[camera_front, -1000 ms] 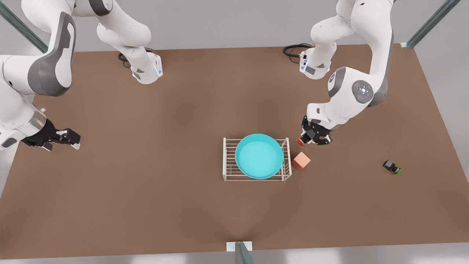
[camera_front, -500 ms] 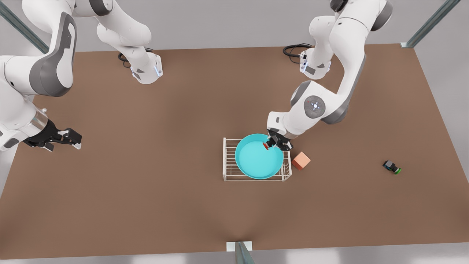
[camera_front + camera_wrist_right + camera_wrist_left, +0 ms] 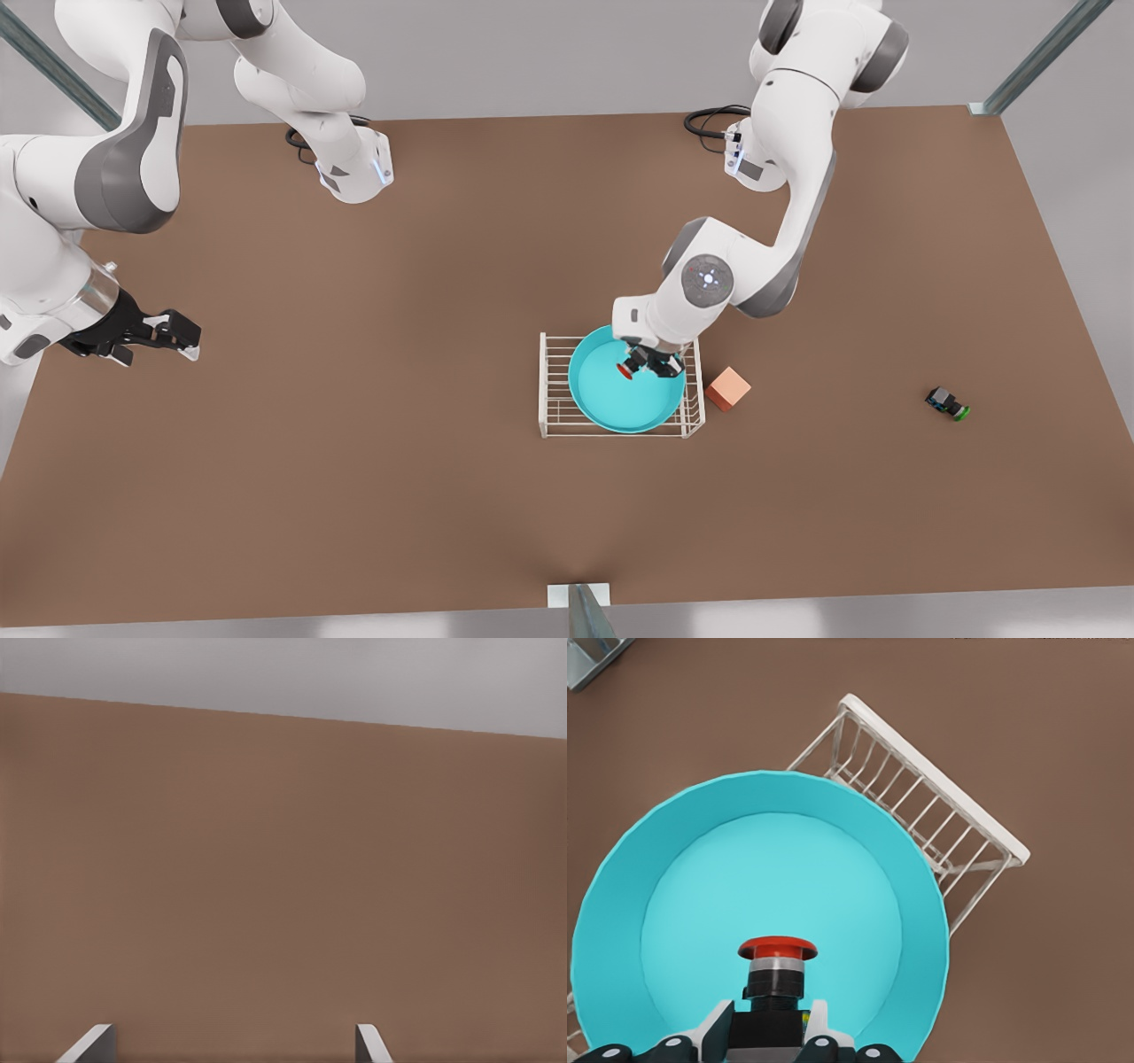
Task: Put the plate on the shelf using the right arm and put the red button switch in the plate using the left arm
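The turquoise plate [image 3: 620, 399] [image 3: 771, 904] lies on top of the white wire shelf [image 3: 554, 390] [image 3: 939, 806] near the table's middle. My left gripper [image 3: 645, 361] [image 3: 772, 1032] hangs over the plate's far right part, shut on the red button switch [image 3: 625, 370] [image 3: 777, 967]. The switch has a black body and a round red cap. My right gripper [image 3: 182, 338] [image 3: 232, 1041] waits at the front view's left edge, open, with nothing between its fingertips [image 3: 93, 1043].
A salmon-pink cube [image 3: 728, 388] sits just right of the shelf. A like switch with a green cap [image 3: 947, 403] lies far to the front view's right. Both arm bases [image 3: 354, 168] stand at the table's far edge.
My left gripper has carried the red button switch leftwards, from beside the shelf to over the plate. The right arm has barely moved.
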You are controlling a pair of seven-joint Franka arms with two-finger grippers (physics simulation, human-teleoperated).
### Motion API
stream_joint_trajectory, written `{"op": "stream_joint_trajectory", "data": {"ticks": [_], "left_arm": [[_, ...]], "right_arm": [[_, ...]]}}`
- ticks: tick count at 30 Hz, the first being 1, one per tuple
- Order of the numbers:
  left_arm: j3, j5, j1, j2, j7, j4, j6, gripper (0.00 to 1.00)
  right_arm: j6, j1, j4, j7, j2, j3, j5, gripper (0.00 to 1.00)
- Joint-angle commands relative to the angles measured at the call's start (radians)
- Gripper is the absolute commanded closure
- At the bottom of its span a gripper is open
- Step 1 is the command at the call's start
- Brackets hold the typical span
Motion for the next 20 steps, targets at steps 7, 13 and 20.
{"op": "stream_joint_trajectory", "data": {"ticks": [7, 13, 20], "left_arm": [[0.086, -0.019, 0.005, -0.036, -0.113, -0.005, -0.119, 0.0], [0.361, 0.03, 0.067, -0.32, -0.082, -0.187, -0.347, 0.0], [0.372, 0.073, 0.082, -0.355, -0.085, -0.221, -0.371, 0.0]], "right_arm": [[0.0, -0.001, -0.001, -0.004, -0.001, 0.0, 0.001, 0.0], [-0.001, 0.0, 0.001, -0.004, -0.001, 0.0, 0.001, 0.0], [-0.001, 0.0, -0.001, -0.004, -0.001, 0.0, 0.001, 0.0]]}}
